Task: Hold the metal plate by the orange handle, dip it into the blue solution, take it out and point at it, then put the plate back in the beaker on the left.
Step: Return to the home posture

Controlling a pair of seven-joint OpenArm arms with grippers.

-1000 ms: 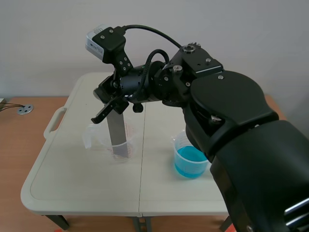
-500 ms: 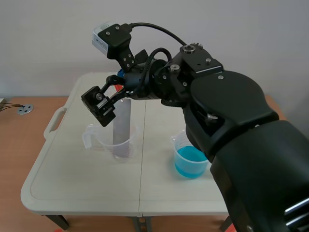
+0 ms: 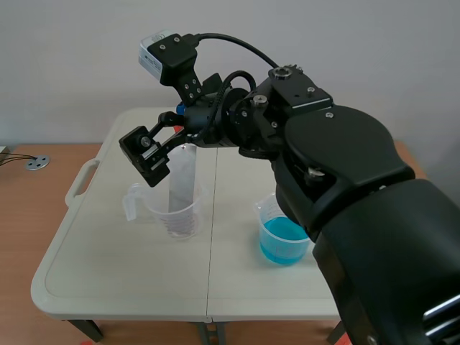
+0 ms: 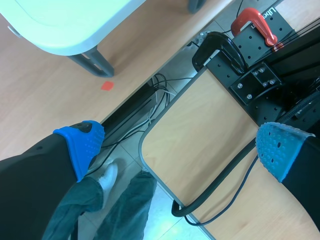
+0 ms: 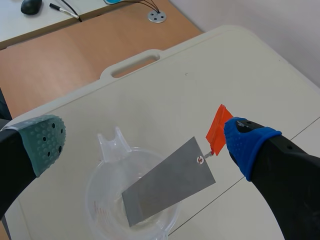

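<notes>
White table (image 3: 108, 251), centre left: metal plate (image 3: 182, 188) in clear beaker (image 3: 172, 219).
Right gripper (image 5: 145, 142) gaping empty above; left gripper (image 4: 180, 149) gaping too.

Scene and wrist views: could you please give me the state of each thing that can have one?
right gripper: jaws open, gripping nothing.
left gripper: jaws open, holding nothing.
metal plate: standing tilted in the clear beaker.
orange handle: at the plate's top end, beside the right gripper's blue pad.
clear beaker: upright, holding the plate.
blue-solution beaker: upright, partly filled.
</notes>
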